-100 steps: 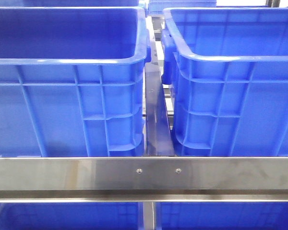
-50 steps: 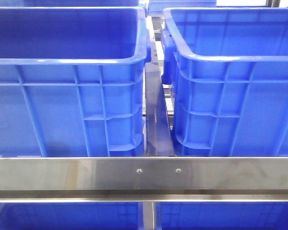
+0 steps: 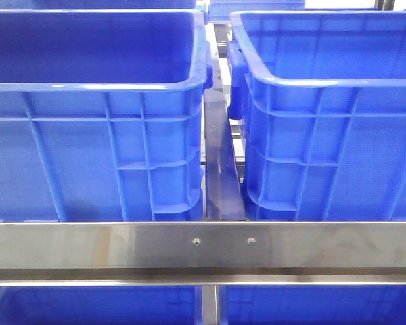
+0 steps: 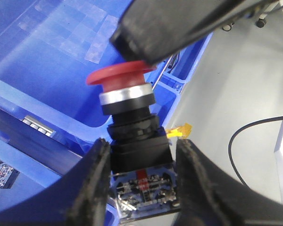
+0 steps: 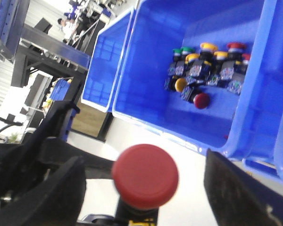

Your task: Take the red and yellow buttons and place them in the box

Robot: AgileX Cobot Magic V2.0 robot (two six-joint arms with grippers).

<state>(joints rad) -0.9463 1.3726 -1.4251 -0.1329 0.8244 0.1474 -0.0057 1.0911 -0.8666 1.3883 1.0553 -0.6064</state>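
left gripper (image 4: 141, 183) clamps red button (image 4: 125, 89) | above box (image 4: 47, 61) rim

The left gripper (image 4: 140, 188) is showing two broad black fingers (image 4: 92, 186) with a rough, matte, slightly pitted surface, curving inward on either side of the red button (image 4: 121, 82). The right gripper (image 5: 144, 193) is showing the same black build: thick, blunt, dull fingers (image 5: 236, 195) flanking another red button (image 5: 145, 175), with dark angular links and brackets blurring behind them.
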